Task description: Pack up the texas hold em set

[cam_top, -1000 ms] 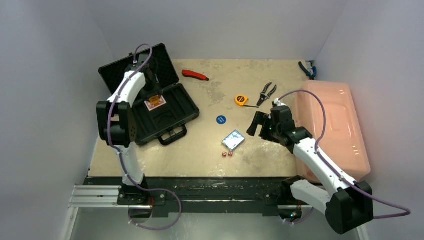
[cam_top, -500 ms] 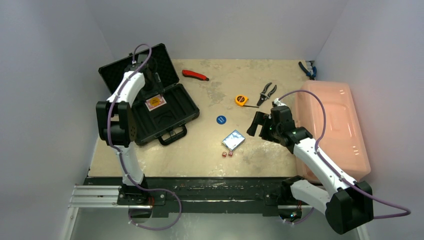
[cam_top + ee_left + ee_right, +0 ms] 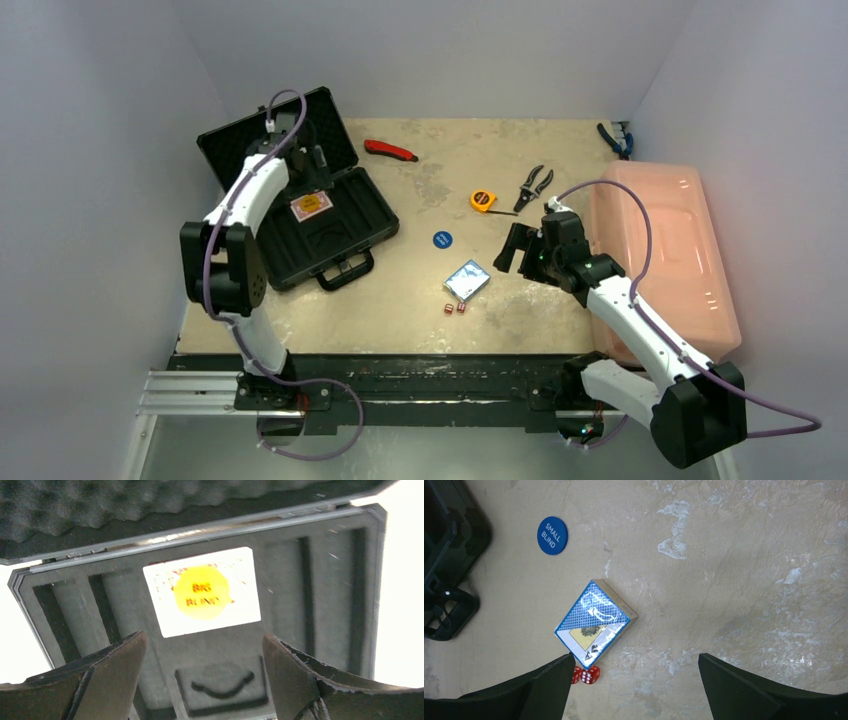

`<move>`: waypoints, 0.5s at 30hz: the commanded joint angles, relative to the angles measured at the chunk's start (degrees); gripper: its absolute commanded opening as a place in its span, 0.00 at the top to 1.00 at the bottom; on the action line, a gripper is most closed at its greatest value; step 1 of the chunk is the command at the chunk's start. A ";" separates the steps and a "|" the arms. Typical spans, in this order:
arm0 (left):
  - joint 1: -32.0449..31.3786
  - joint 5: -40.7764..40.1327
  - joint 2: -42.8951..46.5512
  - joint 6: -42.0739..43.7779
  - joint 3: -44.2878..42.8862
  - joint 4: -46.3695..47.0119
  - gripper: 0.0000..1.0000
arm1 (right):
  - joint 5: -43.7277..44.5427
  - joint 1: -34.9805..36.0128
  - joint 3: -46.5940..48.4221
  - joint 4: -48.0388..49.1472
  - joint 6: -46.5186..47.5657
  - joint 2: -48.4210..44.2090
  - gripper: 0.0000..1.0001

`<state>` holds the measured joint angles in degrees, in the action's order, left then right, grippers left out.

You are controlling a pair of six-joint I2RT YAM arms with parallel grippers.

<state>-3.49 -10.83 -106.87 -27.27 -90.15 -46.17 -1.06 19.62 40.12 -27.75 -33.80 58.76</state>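
Observation:
The black briefcase [image 3: 345,235] lies open at the left, its foam lid [image 3: 100,505] raised. A red card deck [image 3: 311,206] rests in the foam tray with an orange "BIG BLIND" disc [image 3: 201,592] on top of it. My left gripper [image 3: 204,647] hangs open just above and behind the deck, holding nothing. The blue card deck [image 3: 594,622] lies on the table, two tiny red dice [image 3: 586,675] at its near corner. A blue "SMALL BLIND" disc [image 3: 552,535] lies beyond it. My right gripper [image 3: 634,662] hovers open to the right of the blue deck.
A large pink bin [image 3: 660,250] fills the right side behind my right arm. A yellow tape measure [image 3: 483,200], black pliers [image 3: 535,185] and a red utility knife [image 3: 390,150] lie towards the back. Blue-handled pliers [image 3: 615,138] sit in the far right corner.
My left gripper has opened, left the red deck and orange disc in the case, and drawn back towards the lid. The right arm has not moved.

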 commanded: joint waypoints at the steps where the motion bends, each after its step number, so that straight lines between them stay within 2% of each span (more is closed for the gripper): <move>1: -4.58 0.24 11.42 3.93 4.66 8.01 0.12 | -0.07 0.25 -0.30 1.67 0.76 -0.05 0.01; 10: -12.67 1.35 22.29 6.41 11.71 11.47 0.08 | 0.32 0.21 -0.30 1.69 0.79 -0.05 0.01; 15: -17.60 4.43 28.36 8.15 17.97 15.80 0.01 | 0.82 0.20 -0.13 1.46 0.68 -0.05 0.01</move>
<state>-17.61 -8.93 -83.11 -21.85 -75.94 -35.53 -1.02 19.62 40.12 -27.75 -33.78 58.76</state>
